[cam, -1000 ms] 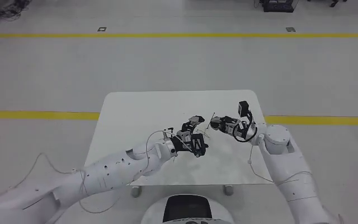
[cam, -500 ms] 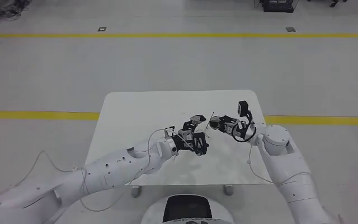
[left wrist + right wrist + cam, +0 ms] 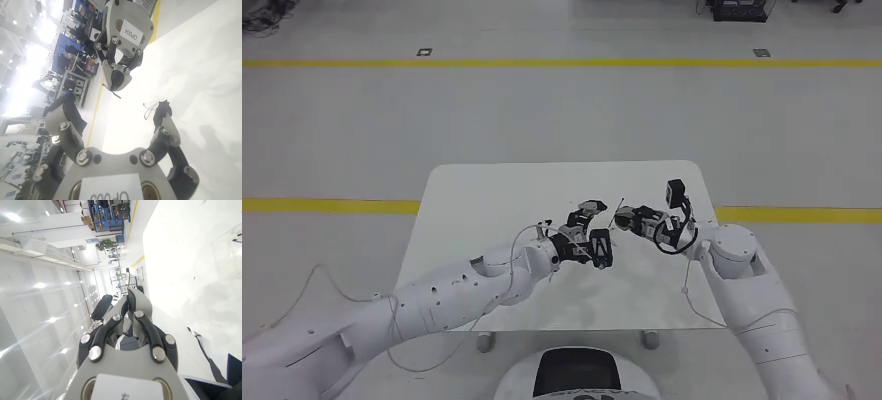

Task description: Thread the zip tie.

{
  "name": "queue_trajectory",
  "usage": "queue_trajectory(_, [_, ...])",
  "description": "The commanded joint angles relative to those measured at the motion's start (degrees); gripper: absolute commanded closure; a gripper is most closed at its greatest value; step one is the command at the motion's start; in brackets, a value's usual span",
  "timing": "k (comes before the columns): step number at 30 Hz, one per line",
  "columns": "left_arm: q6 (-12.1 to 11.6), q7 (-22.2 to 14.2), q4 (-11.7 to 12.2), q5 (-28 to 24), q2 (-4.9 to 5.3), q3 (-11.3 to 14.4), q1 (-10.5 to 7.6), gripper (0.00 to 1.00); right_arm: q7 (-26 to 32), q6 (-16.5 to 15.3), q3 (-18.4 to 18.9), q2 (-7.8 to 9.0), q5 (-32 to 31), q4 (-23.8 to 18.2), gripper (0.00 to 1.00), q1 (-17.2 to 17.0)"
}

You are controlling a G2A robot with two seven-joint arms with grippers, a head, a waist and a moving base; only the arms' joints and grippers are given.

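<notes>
**A:** What's the right pincer doing?

**B:** It's clamped on the zip tie, a thin dark strip. The strip is pinched at the very tips, and a short length pokes out past them on either side.

**A:** And the left pincer?

**B:** That one's spread wide with nothing in it. Its two fingers stand well apart, and the gap between them faces the right one's tips. The free end of the strip points towards that gap, near it but not touching either finger.

**A:** Where is all this on the counter?

**B:** It's over the right half, about midway between the far edge and the near edge. The right pincer comes in from the right edge and the left one from the near-left side. The strip is held up off the surface, slanting towards the far edge.

**A:** Any writing on them?

**B:** Each pincer has a white label stuck on its grey body, between two round fittings. Each label carries a short dark code.
</notes>
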Motion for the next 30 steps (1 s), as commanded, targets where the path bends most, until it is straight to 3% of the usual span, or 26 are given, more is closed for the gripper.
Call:
queue_trajectory(1, [-0.3,-1.4,-0.3,0.0,-0.32,0.0,-0.20,0.00,-0.7,0.5,-0.1,0.00,0.4,-0.2,1.00,0.0])
queue_trajectory(12, [-0.2,-1.1,0.0,0.0,-0.72,-0.1,-0.06,0.00,-1.9,0.9,-0.2,0.14,-0.5,-0.8,1.00,0.0])
queue_trajectory(16, [-1.5,-2.6,-0.2,0.0,-0.77,0.0,-1.09,0.00,-2.9,0.9,-0.8,0.12,-0.3,-1.3,1.00,-0.5])
queue_trajectory(22, [0.2,-4.1,-0.7,0.0,-0.77,0.0,-2.18,0.00,-2.7,1.3,-0.7,0.33,0.6,-1.7,1.00,-0.7])
queue_trajectory(30, [0.2,-3.7,-1.0,0.0,-0.79,0.0,-2.22,0.00,-3.0,1.0,-0.5,0.42,0.9,-1.8,1.00,-0.8])
